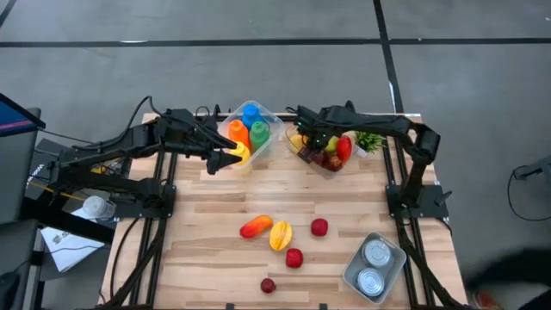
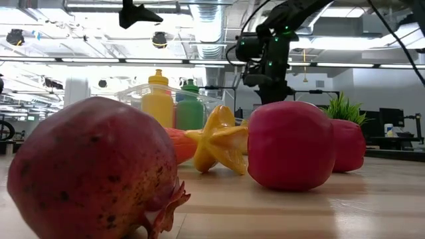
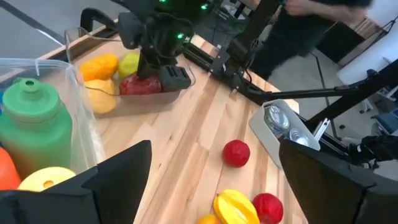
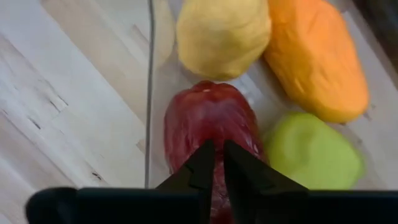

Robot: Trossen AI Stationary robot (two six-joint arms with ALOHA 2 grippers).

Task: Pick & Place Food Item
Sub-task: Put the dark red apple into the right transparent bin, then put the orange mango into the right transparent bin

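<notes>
A clear bin (image 1: 303, 156) at the far right holds a dark red fruit (image 4: 208, 118), a yellow one (image 4: 221, 34), an orange one (image 4: 317, 56) and a green one (image 4: 311, 152). My right gripper (image 4: 216, 149) points down into this bin, its fingers shut right over the red fruit (image 3: 140, 85). My left gripper (image 3: 211, 168) hangs open with nothing between its fingers, beside the far-left bin (image 1: 274, 138) of bottles. Loose on the table's near half lie a starfruit (image 1: 281, 234), a red-orange piece (image 1: 256, 226) and several red fruits such as (image 1: 319, 226). My right gripper comes from above, pointing down, with its closed fingertips (image 4: 202, 158) over the upper side of the dark red fruit (image 4: 205, 130), which lies in the bin among the other fruits. I cannot tell whether the tips touch it or have any part of it between them.
A grey tray (image 1: 355, 274) with two cans (image 1: 376, 252) sits at the near right. Green leaves (image 1: 370, 139) stick out at the right bin's right-hand edge. Bare wood lies between the two bins and the loose fruit.
</notes>
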